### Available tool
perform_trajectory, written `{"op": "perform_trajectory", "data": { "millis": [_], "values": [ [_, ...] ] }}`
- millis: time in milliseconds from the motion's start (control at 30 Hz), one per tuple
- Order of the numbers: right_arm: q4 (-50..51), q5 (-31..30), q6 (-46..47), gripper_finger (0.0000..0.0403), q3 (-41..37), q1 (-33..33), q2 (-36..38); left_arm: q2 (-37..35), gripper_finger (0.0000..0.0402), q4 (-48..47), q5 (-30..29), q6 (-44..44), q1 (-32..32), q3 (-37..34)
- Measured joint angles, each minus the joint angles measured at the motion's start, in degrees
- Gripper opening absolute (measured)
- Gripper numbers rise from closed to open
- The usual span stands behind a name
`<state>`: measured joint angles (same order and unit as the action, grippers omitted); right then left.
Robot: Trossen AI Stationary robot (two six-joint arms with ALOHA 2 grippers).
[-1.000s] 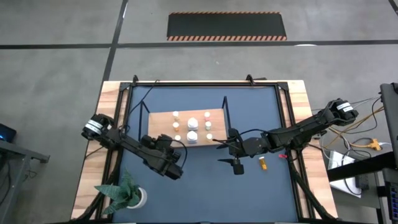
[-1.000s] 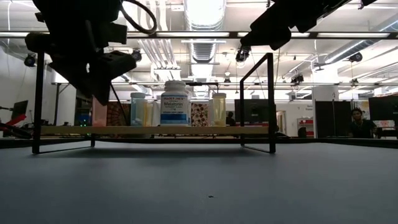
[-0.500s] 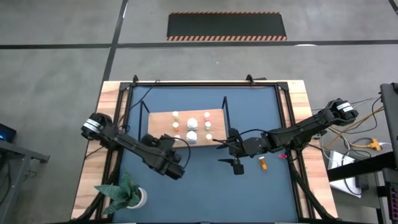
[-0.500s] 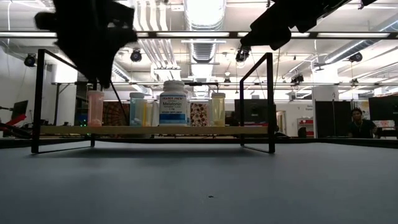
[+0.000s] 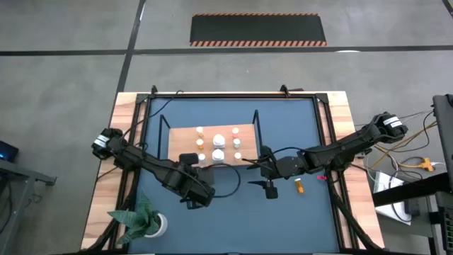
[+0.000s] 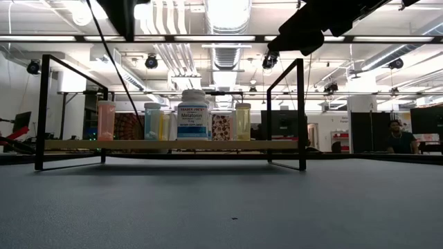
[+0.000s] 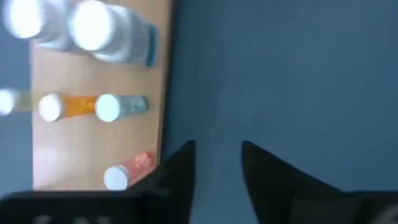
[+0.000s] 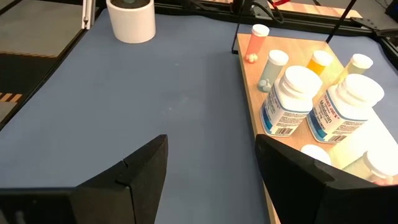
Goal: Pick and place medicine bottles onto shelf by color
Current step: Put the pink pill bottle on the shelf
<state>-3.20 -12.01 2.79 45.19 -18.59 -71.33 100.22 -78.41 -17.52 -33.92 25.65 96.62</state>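
The wooden shelf [image 5: 180, 138] stands mid-table on its black frame ends. Several small bottles stand upright on it, among them two larger white ones [image 5: 219, 146]. In the low view a pink bottle [image 6: 106, 120] stands at the board's [image 6: 173, 144] left end. One orange bottle [image 5: 299, 185] lies on the tabletop. My left gripper [image 5: 199, 197] hovers over the table in front of the shelf, open [image 7: 217, 152] and empty. My right gripper [image 5: 270, 190] hangs near the shelf's right end, left of the orange bottle, open [image 8: 211, 142] and empty.
A white pot with a green plant [image 5: 151, 225] sits at the near left corner and shows in the right wrist view [image 8: 132, 18]. Black rails [image 5: 226, 95] run along the table's edges. Bare blue tabletop [image 5: 233, 219] lies in front of the shelf.
My left gripper has let go of the pink bottle at the shelf's left end and risen out of the low view. It has also drawn back slightly toward the near edge. The pink bottle still stands on the board.
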Motion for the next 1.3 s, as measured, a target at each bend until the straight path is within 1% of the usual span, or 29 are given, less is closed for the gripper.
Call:
{"op": "perform_trajectory", "data": {
  "millis": [67,133,200,300,500,633,733,800,933,1100,1300],
  "values": [
    [0.02,0.0,0.02,0.0233,0.0,0.0,0.0,0.0,0.0067,-0.6,1.87,4.41,-0.53,-1.54],
    [0.04,0.0,0.01,0.0233,0.0,0.0,0.0,-0.45,0.0024,-0.52,2.47,6.54,-1.5,-3.8],
    [0.04,0.0,0.02,0.0233,0.0,-0.01,0.0,-1.46,0.0008,-0.63,2.43,6.3,-3.23,-6.23],
    [0.11,0.0,0.15,0.0233,0.0,-0.02,0.0,-3.19,0.0005,-0.08,0.55,5.97,-5.47,-9.51],
    [0.35,0.0,0.09,0.0233,0.0,-0.02,0.0,-6.55,0.0001,-0.15,0.46,6.2,-9.29,-15.59],
    [0.47,0.0,-0.38,0.0233,0.0,-0.02,0.0,-8.44,0.0,0.14,0.36,5.95,-10.25,-19.83],
    [0.61,0.0,-0.45,0.0233,0.0,-0.02,0.0,-9.71,0.0,2.37,0.36,5.83,-10.68,-22.41],
    [0.86,0.0,-0.46,0.0233,0.0,-0.02,0.0,-9.96,0.0,4.81,0.25,5.83,-10.8,-23.51],
    [0.83,0.0,-0.46,0.0233,0.0,-0.02,0.0,-10.16,0.0,5.89,-0.38,5.83,-10.95,-25.01],
    [0.83,0.0,-0.46,0.0233,0.0,-0.02,0.0,-9.97,0.0,5.83,-1.33,5.8,-11.54,-25.94],
    [0.83,0.0,-0.44,0.0233,0.0,-0.02,0.0,-10.33,0.0,5.73,-0.96,5.58,-11.83,-25.83]
  ]
}}
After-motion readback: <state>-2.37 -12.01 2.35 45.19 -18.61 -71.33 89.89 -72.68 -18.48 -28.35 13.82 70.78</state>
